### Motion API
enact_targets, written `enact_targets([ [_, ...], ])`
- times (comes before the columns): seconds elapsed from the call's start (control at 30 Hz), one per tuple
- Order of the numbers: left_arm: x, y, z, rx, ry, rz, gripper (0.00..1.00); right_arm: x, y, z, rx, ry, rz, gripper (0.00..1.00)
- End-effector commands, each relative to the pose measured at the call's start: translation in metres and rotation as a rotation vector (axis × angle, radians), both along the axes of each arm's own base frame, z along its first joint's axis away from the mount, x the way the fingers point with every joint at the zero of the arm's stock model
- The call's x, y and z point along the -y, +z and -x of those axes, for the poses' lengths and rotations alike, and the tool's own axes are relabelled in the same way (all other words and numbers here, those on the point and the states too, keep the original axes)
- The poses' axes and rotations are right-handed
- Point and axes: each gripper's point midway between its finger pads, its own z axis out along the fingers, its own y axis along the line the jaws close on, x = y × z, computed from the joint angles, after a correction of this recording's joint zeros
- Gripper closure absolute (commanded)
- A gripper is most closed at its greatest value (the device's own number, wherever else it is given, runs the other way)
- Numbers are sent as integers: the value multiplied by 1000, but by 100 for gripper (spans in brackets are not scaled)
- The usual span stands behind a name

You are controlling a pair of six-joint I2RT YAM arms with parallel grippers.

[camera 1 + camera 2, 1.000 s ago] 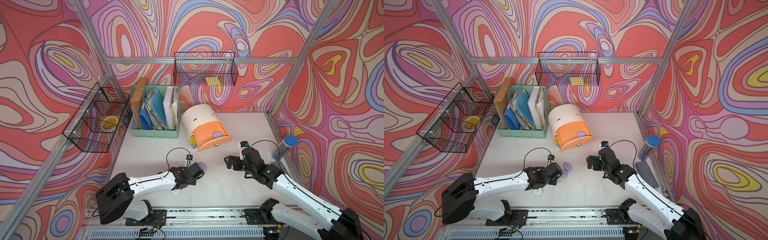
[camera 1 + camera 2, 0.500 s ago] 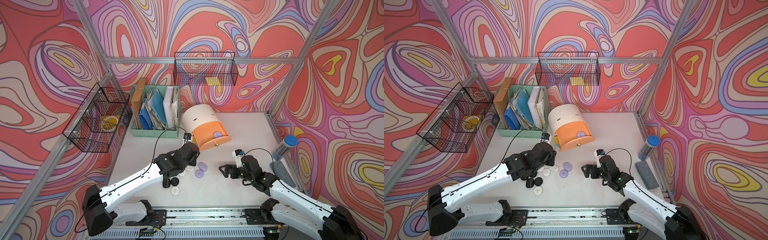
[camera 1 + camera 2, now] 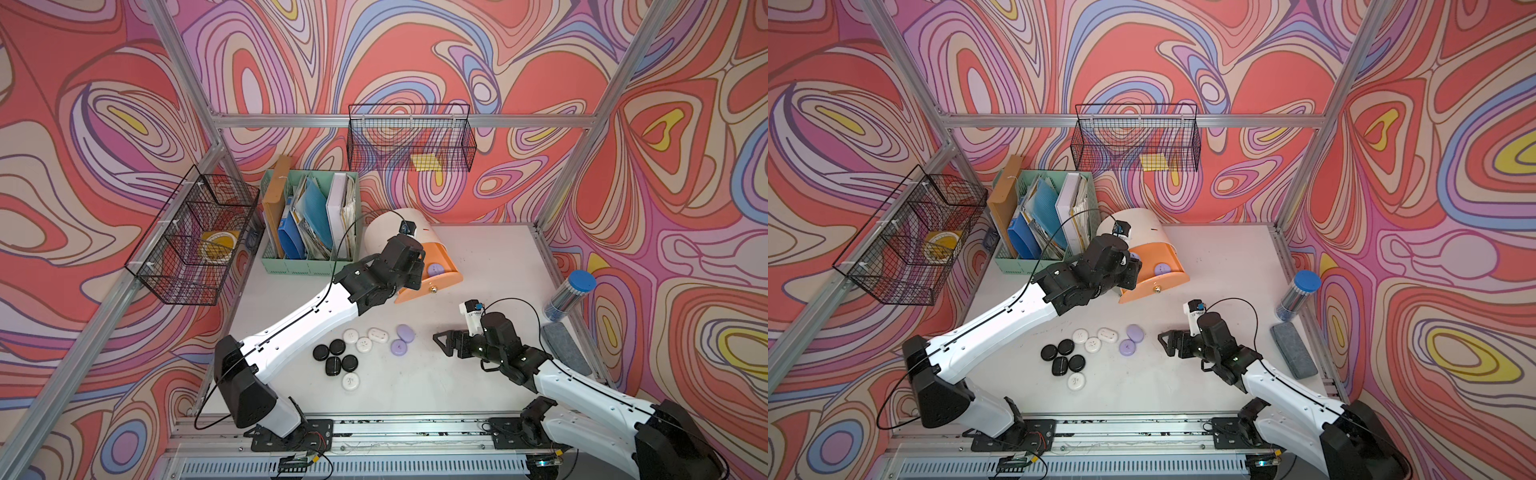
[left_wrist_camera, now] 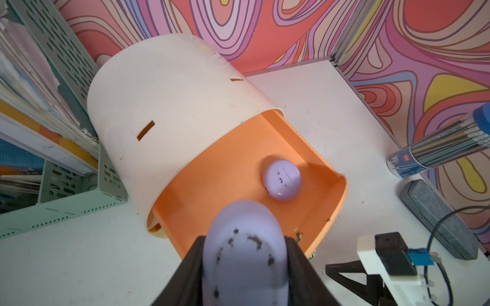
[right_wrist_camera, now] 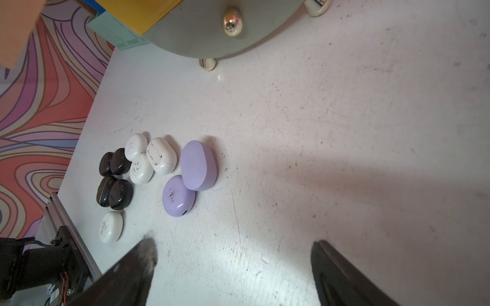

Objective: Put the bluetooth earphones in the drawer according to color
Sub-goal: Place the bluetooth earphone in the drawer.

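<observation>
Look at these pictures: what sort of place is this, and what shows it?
Most likely a robot lab cell staged as a desk: a left arm and right arm mounted on a rail, an aluminium frame with patterned walls, and a file holder and drawer chest as props.

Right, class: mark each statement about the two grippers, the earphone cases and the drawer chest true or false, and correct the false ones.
1. The left gripper grips a lilac earphone case at the open orange drawer. True.
2. The orange drawer is empty. False: a second lilac case lies inside.
3. The right gripper is shut on a white case. False: its jaws stand open and empty above the table.
4. Four black earphone cases lie on the table. True.
</observation>
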Motion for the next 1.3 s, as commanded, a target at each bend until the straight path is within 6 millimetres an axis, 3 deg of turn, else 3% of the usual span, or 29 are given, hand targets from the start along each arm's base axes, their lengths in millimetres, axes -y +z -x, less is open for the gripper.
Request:
enact_targets([
  [0.0, 8, -9, -10, -35, -39, -24, 71, -3, -2, 0, 9, 1, -10, 8],
  [0.2, 12, -17, -21, -76, -44, -2, 48, -6, -7, 1, 17, -3, -20, 10],
  [0.37, 11, -6, -10, -86, -72, 48, 26, -12, -9, 1, 46, 10, -15, 12],
  [0.5, -1, 0, 2, -74, -63, 75, 13, -19, -9, 0, 81, 27, 7, 13],
  [0.67, -30, -6, 23, -41, -17, 120, 7, -31, -8, -1, 134, 57, 48, 17],
  [0.9, -91, -29, 53, 20, 112, 133, 1, -46, -13, -4, 203, 97, 141, 24],
  [1.03, -123, -56, 66, 40, 186, 99, 1, -56, -21, -7, 227, 111, 208, 29],
  [1.27, -150, -111, 77, 47, 246, 39, 1, -76, -46, -13, 239, 150, 331, 35],
])
